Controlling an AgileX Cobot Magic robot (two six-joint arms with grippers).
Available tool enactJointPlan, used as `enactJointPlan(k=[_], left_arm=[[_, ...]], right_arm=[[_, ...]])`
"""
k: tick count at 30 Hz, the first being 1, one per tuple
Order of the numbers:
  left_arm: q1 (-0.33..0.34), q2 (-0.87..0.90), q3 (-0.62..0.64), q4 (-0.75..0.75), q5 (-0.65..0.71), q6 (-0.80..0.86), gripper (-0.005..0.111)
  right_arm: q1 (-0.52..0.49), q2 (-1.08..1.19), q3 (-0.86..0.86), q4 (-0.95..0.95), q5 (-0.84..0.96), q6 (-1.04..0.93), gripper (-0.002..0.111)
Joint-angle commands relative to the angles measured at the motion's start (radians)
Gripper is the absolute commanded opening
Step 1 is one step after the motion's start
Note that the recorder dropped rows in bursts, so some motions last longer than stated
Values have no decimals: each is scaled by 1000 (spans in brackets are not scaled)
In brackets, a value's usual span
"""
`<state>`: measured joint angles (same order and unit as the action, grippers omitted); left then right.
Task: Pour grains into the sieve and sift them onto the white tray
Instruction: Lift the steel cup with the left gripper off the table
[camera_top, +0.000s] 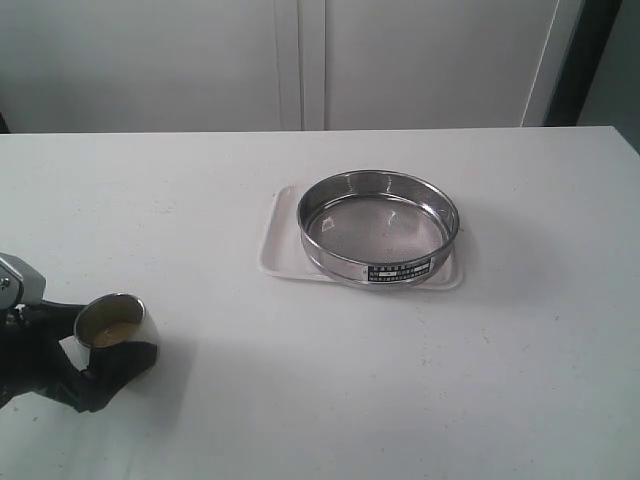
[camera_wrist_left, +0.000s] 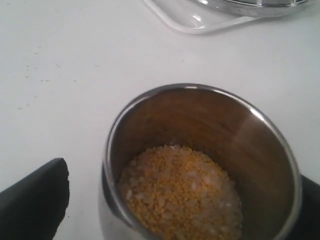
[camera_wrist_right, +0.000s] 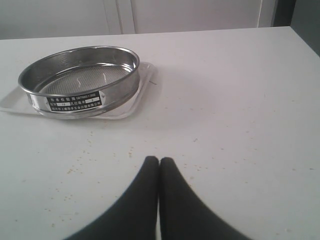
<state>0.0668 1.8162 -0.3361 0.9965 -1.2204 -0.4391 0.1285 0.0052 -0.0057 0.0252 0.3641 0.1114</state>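
A small steel cup (camera_top: 146, 330) stands at the table's front left, partly filled with pale golden grains (camera_wrist_left: 180, 195). My left gripper (camera_top: 112, 338) is open around it; in the left wrist view a strip of table shows between one black finger (camera_wrist_left: 35, 200) and the cup wall (camera_wrist_left: 200, 120). The sieve (camera_top: 375, 232) sits empty on the white tray (camera_top: 275, 240) in the middle of the table. The right wrist view shows the sieve (camera_wrist_right: 80, 82) and the tray (camera_wrist_right: 145, 80) ahead of my right gripper (camera_wrist_right: 159, 161), which is shut and empty above bare table.
A few stray grains (camera_wrist_right: 131, 148) dot the white table (camera_top: 300, 380) near the right gripper. White cabinet doors (camera_top: 300, 60) stand behind the table's far edge. The right arm does not show in the exterior view.
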Motion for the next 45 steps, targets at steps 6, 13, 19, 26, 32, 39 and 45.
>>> enactJointPlan(k=[6,13,19,26,32,39,45], left_arm=[[0,0,-34,18,-1,-11,105],[0,46,-55,15,-1,-11,105],[0,70,-61,11,-1,-7,105],[0,70,-61,-22,-1,-7,96],[0,70,-61,-35,-1,-7,28],[0,70,-61,-32,-1,-7,0],[0,70,-61,-40,-1,-7,0]], right_arm=[[3,-5,6,3,-14,-2,0],[3,-5,6,3,-14,-2,0],[3,-5,6,3,-14,-2,0],[3,-5,6,3,-14,-2,0],[3,-5,6,3,-14,-2,0],[3,-5,6,3,-14,-2,0],[3,-5,6,3,-14,-2,0]])
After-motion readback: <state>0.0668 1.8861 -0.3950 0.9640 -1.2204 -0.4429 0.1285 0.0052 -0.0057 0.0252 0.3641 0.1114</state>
